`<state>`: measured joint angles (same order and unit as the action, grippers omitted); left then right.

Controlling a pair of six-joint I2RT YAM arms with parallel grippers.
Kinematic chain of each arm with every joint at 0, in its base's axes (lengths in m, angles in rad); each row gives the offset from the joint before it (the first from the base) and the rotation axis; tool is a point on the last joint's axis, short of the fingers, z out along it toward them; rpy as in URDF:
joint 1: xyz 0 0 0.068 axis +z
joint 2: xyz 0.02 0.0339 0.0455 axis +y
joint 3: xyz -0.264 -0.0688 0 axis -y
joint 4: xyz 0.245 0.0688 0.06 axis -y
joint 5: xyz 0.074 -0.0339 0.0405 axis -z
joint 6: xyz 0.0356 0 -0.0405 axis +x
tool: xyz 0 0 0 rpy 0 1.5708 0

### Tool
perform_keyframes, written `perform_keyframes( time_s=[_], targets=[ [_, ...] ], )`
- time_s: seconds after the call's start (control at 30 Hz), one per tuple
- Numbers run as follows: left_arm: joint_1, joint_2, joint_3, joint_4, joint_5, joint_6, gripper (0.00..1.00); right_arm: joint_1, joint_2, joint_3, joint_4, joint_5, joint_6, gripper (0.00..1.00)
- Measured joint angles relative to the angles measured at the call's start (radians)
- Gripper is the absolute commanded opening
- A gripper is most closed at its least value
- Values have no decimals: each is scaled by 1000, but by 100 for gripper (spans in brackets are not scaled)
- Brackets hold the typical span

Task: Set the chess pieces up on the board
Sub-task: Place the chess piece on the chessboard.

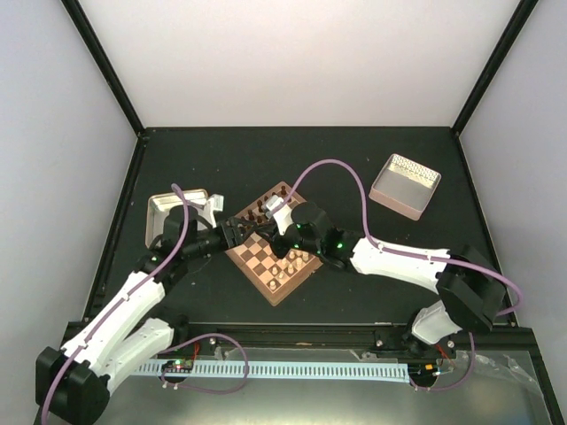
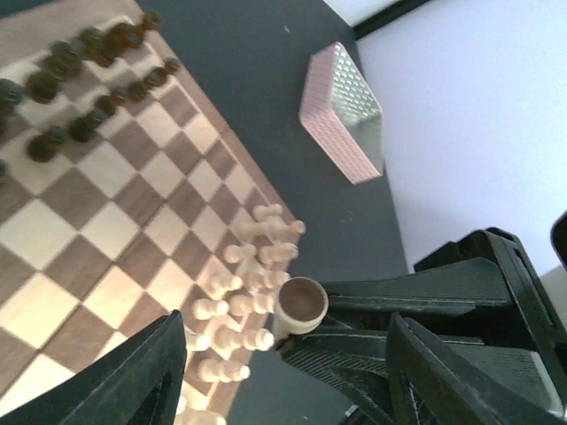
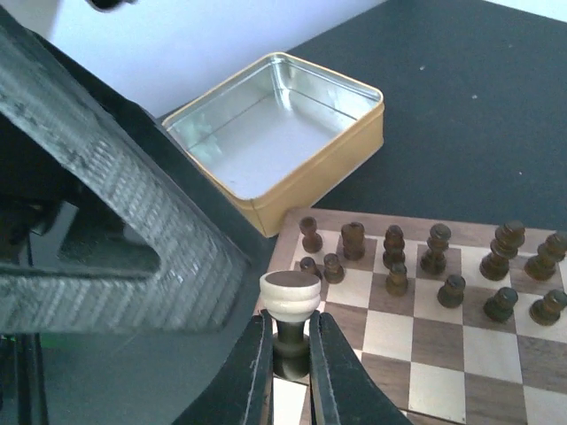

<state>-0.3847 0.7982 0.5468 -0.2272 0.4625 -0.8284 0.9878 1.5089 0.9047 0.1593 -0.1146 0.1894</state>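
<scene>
Pinched upside down in the narrowed right end effector [image 3: 291,354]: a pale chess piece [image 3: 290,301], at the corner of the board [image 3: 425,354] beside the dark pieces [image 3: 434,257]. Spread wide over the bench [image 2: 266,53], facing it: left end effector [image 2: 285,354].

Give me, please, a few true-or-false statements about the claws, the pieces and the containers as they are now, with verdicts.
1. The right claw grips a pale chess piece. True.
2. The left claw holds a dark piece. False: it is open and empty.
3. The metal tray is full of chessmen. False: its inside looks empty in the right wrist view.
4. Dark pieces stand on the board. True.
5. The pink bin sits on the board. False: it rests on the table, apart from the board.
</scene>
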Motion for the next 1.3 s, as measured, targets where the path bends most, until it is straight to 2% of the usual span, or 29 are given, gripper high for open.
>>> perform_keyframes(
  time_s=[0.1,0.33,0.57,0.67,0.87,1.07,1.17,1.3],
  targets=[
    [6,29,0,60,70,-25,55,0,-9,0,17,-21,-5,4],
    [23,85,0,131,167,-58,31,0,-10,0,24,-37,-4,4],
    [35,123,0,148,194,-68,12,-2,-10,0,19,-34,3,4],
    [37,132,0,155,199,-71,7,-2,-10,-4,20,-28,8,10],
    [37,131,-2,164,207,-72,6,-3,-11,-5,11,-27,86,38],
    [37,69,-2,194,212,-110,6,-23,-95,-44,56,-80,270,53],
    [37,29,-2,211,212,-158,6,-42,-175,-106,149,-104,392,57],
    [37,-24,-2,266,211,-270,6,-67,-255,-180,281,-108,581,57]
  ],
)
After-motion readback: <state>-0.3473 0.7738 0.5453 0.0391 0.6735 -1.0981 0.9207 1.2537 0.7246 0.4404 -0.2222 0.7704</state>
